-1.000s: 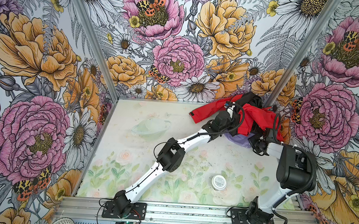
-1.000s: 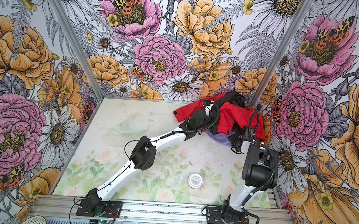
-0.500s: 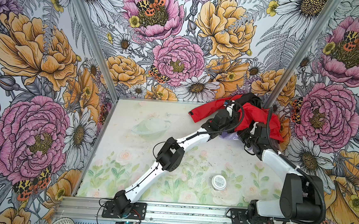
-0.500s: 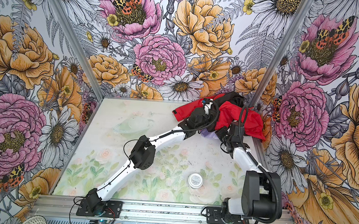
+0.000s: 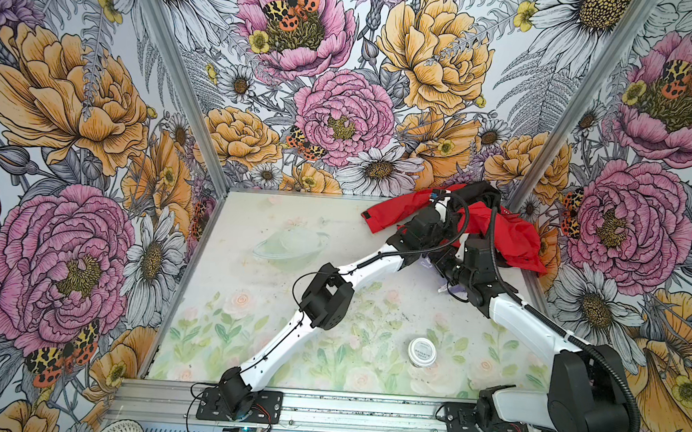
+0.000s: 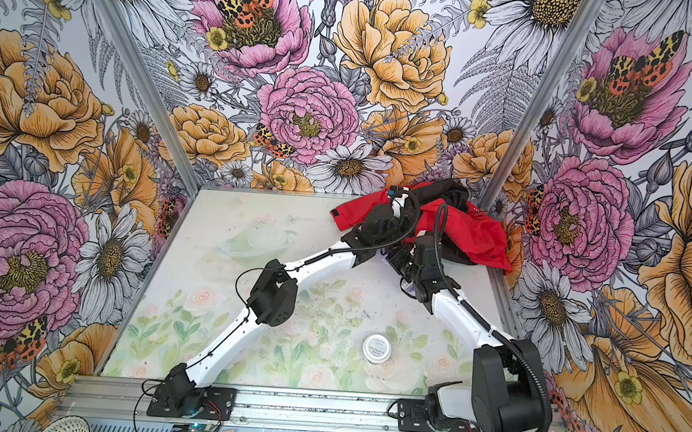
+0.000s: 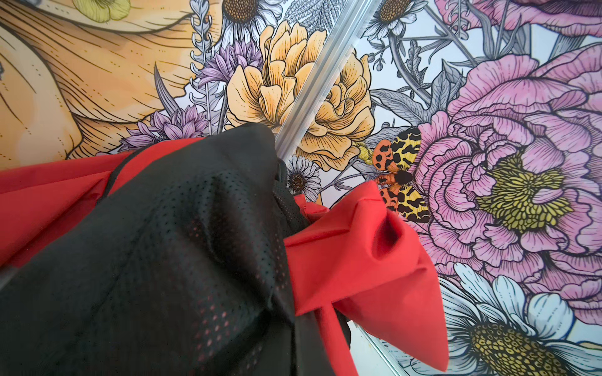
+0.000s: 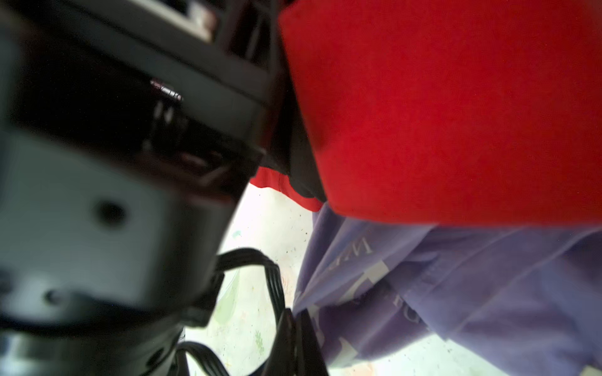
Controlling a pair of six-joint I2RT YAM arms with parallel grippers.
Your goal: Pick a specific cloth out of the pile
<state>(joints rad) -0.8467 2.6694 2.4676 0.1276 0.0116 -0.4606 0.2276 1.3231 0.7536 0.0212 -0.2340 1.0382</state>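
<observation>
The pile sits in the far right corner in both top views. It is a bright red jacket (image 5: 505,232) (image 6: 472,230) with a black mesh garment (image 5: 481,191) (image 7: 163,244) on top. My left gripper (image 5: 439,210) is shut on the red jacket and holds it raised; fabric hides its jaws in the left wrist view. The lavender cloth (image 8: 472,293) with white lettering lies on the table under the jacket's (image 8: 439,114) hem, and only a sliver (image 5: 450,291) shows from above. My right gripper (image 8: 295,311) is shut, with the cloth's edge pinched between its tips.
A white round jar (image 5: 421,351) (image 6: 376,348) stands on the table near the front right. The flowered walls and a metal corner post (image 5: 550,127) close in right behind the pile. My left forearm (image 8: 97,195) crosses close beside the right gripper.
My right arm has unfolded and reached forward, bringing its gripper under the raised jacket to the lavender cloth. The left arm has held the jacket up and shifted slightly toward the back.
</observation>
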